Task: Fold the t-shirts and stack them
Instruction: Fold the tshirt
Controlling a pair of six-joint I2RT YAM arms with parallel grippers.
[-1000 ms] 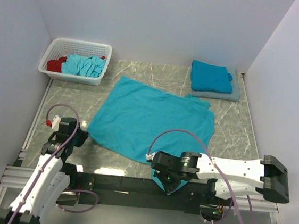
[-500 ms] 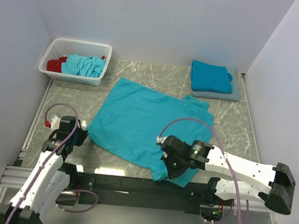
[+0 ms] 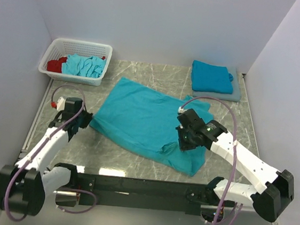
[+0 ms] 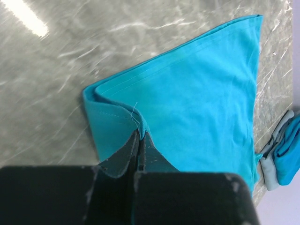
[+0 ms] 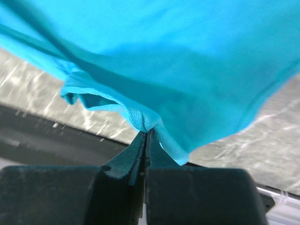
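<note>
Top external view: one teal t-shirt (image 3: 138, 119), spread mid-table on the marble table (image 3: 143, 71). Left gripper (image 3: 86, 121): jaws pinched tight on its left corner. Right gripper (image 3: 185, 143): jaws pinched tight on its near-right hem, cloth doubled over there. Folded t-shirts (image 3: 212, 77): stacked, far right corner. White basket (image 3: 81, 43): far left, holding crumpled garments (image 3: 85, 65).

T-shirt (image 3: 138, 122): soft matt cloth. Table (image 3: 234, 121): glossy, marbled stone look.

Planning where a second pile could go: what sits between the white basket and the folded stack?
Only bare marble tabletop lies between the basket and the folded t-shirts, as the top view shows; the spread t-shirt lies nearer.
</note>
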